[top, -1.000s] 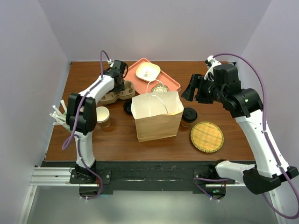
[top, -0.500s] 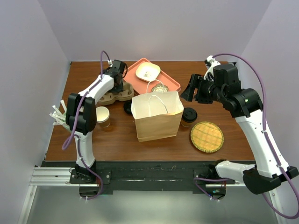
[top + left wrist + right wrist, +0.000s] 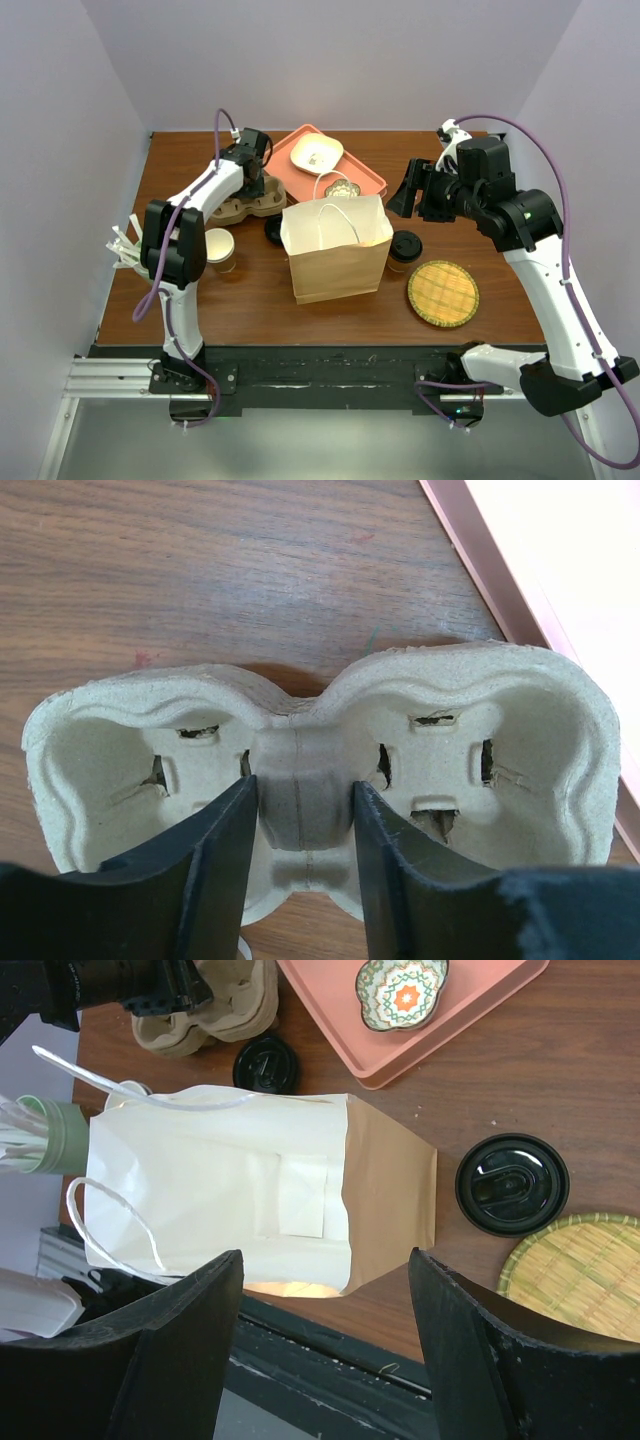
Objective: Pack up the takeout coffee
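takeout coffee (image 3: 404, 248) upright, lid up | left hand (image 3: 304, 805) clamps carrier (image 3: 520, 720) | right hand (image 3: 322, 1275) wide

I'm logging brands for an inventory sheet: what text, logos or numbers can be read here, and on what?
No readable text in any view.
paper bag: plain, no print.
takeout coffee: raised moulding on the lid, no legible letters.
loose black lid: embossing too small to read.
cup carrier: blank pulp.
small dish: painted pattern, no words.
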